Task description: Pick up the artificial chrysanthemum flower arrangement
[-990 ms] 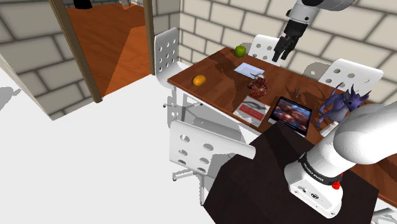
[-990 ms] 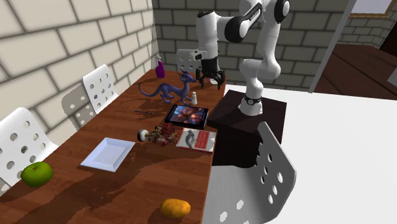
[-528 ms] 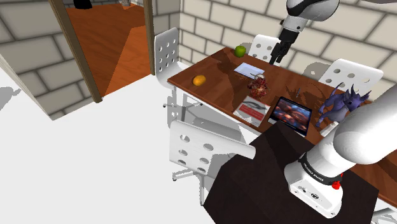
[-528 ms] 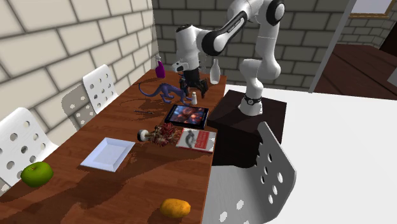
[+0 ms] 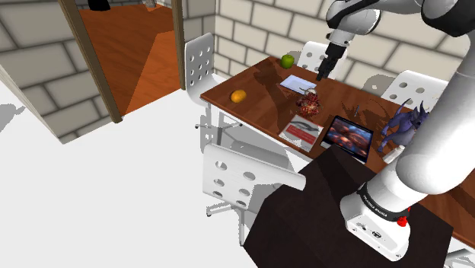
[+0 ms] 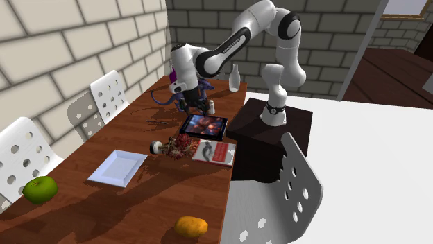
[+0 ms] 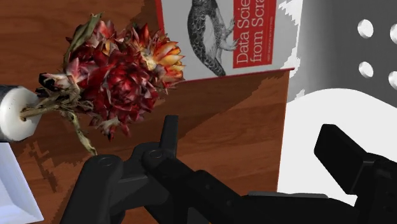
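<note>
**Open gripper above the table, flowers lying a short way from it**

The flower arrangement [image 7: 118, 73], dark red blooms with stems set in a small white pot [image 7: 14, 113], lies tipped on its side on the brown table [image 6: 173, 190], between a white tray [image 6: 118, 168] and a book [image 6: 215, 152]. The gripper [image 6: 193, 106] hangs over the table near a tablet [image 6: 204, 125], its fingers wide apart and holding nothing, a short way from the blooms. The wrist view gives the book's cover, a lizard drawing beside a red panel of white lettering. The second exterior view gives a green apple [image 6: 40, 188] and an orange fruit [image 6: 191, 226] at the table's near end
</note>
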Robot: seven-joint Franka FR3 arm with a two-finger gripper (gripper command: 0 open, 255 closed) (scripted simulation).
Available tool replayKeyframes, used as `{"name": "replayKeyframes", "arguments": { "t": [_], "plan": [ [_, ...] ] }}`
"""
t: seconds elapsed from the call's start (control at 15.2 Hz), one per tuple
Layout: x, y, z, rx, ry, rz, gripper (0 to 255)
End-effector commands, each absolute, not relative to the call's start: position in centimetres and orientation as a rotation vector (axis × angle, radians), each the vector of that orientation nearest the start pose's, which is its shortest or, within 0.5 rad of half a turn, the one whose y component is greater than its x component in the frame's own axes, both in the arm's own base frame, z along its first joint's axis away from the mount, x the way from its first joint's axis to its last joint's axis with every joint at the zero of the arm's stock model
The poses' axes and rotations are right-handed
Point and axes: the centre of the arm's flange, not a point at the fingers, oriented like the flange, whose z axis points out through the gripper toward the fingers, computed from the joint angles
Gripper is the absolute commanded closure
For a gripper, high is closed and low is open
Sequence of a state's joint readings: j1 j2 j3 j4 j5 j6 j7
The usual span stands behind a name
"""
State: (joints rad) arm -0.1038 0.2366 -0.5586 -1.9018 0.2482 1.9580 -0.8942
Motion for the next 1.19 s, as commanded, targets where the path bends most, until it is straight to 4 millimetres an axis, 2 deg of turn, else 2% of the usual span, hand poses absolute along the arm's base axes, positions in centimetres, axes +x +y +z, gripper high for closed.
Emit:
{"name": "replayKeyframes", "arguments": {
  "t": [0.0,0.86,1.12],
  "plan": [
    [49.6,-36.0,36.7,-2.959,-0.213,0.045,0],
    [59.1,-47.1,26.4,-2.897,-0.361,0.057,0],
    [59.1,-47.2,24.8,-2.896,-0.362,0.057,0]
  ]
}}
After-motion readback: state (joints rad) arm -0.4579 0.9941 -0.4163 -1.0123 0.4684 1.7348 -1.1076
